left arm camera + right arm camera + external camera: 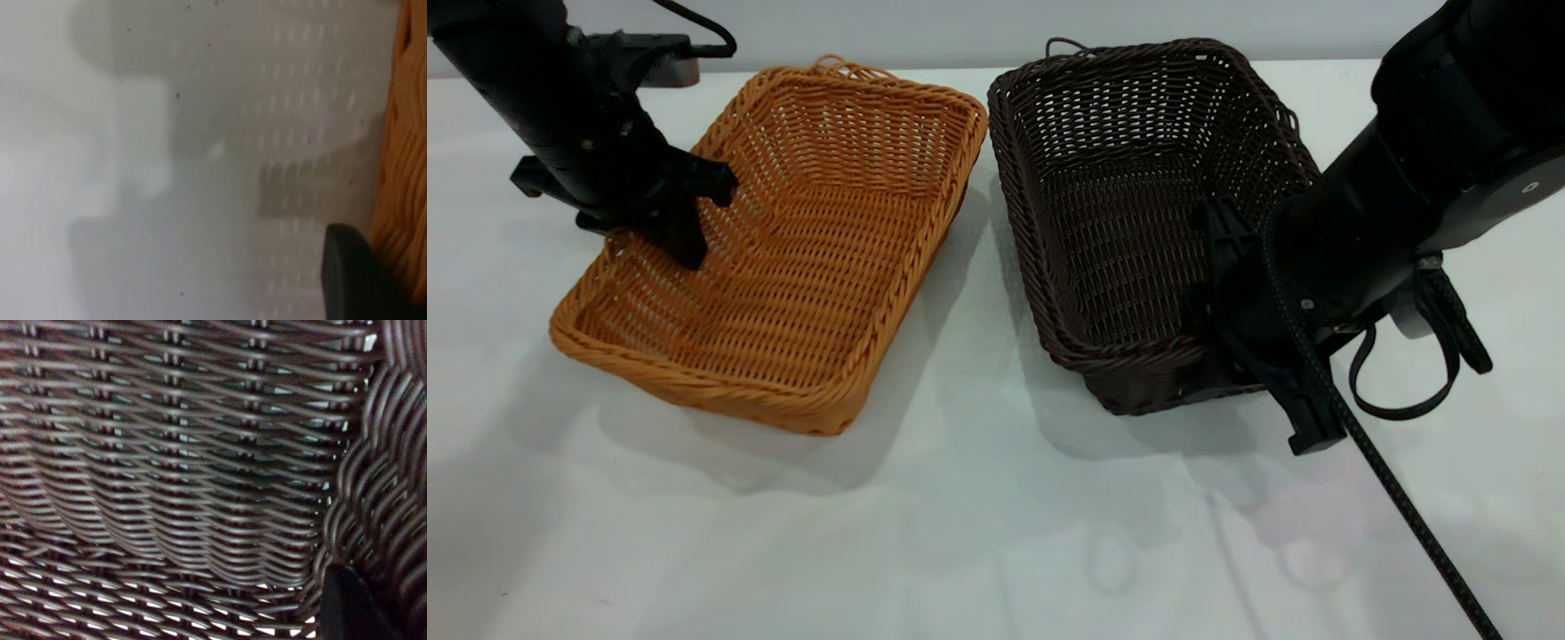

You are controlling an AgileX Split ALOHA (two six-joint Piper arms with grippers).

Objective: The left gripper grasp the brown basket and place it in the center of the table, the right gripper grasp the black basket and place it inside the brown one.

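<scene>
Pale, smooth table (pixel 960 533) up front, plain grey-white. Crossed at the near right corner by a thin braided black cable (pixel 1414 516) running up to the right arm.

Further back, two rectangular woven baskets side by side, close but apart.

Brown basket (pixel 809 240) on the left:
- Orange-tan wicker weave, shallow, with a braided rim and a small wire loop at the far end.
- Sat angled on the table, left of centre.
- Showed in the left wrist view only as a strip of orange braid (pixel 403 167) against bare table (pixel 133 167).

Left gripper (pixel 667 240): matte black and bulky. Was down at the left rim of the brown basket, reaching over into it. Could not tell whether clamped or loose.

Black basket (pixel 1129 178) on the right:
- Dark brown-black weave, deeper, with a thick doubled braid at the rim and a wire loop at the back.
- Rested on the table right of centre, not inside the brown one.

Right gripper (pixel 1263 329): black with flat fingers. Was at the near right corner of the black basket. Nearly shut, one finger inside the wall and the other outside, straddling the rim.

Right wrist view: filled with the dark ribbed weave (pixel 167 487), close up. Caught one black fingertip (pixel 350 607) beside the braided rim.
</scene>
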